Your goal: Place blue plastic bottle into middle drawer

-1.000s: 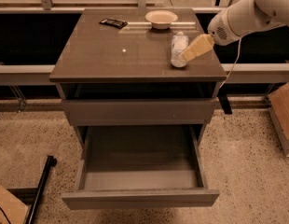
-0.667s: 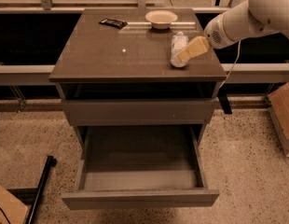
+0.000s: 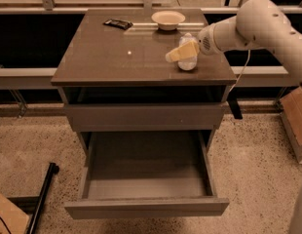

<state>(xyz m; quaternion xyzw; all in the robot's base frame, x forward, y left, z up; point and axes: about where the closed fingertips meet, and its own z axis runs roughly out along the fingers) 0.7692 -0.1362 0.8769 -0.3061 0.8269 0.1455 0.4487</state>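
The blue plastic bottle (image 3: 187, 63) stands upright on the cabinet top (image 3: 117, 57), near its right front corner. My gripper (image 3: 179, 52), pale yellow at the end of the white arm (image 3: 258, 23), reaches in from the right at the height of the bottle's upper half and covers part of it. The middle drawer (image 3: 146, 207) is pulled wide open below, and its deep interior holds nothing. The closed upper drawer front (image 3: 143, 116) sits above it.
A beige round bowl (image 3: 168, 19) and a small dark flat object (image 3: 117, 23) lie at the back of the cabinet top. A cardboard box (image 3: 294, 113) stands on the floor at right, another (image 3: 7, 217) at lower left beside a black pole (image 3: 41, 199).
My gripper has moved left from beside the bottle's right side to across the bottle's upper half. The bottle has stayed in place and the drawer stays open.
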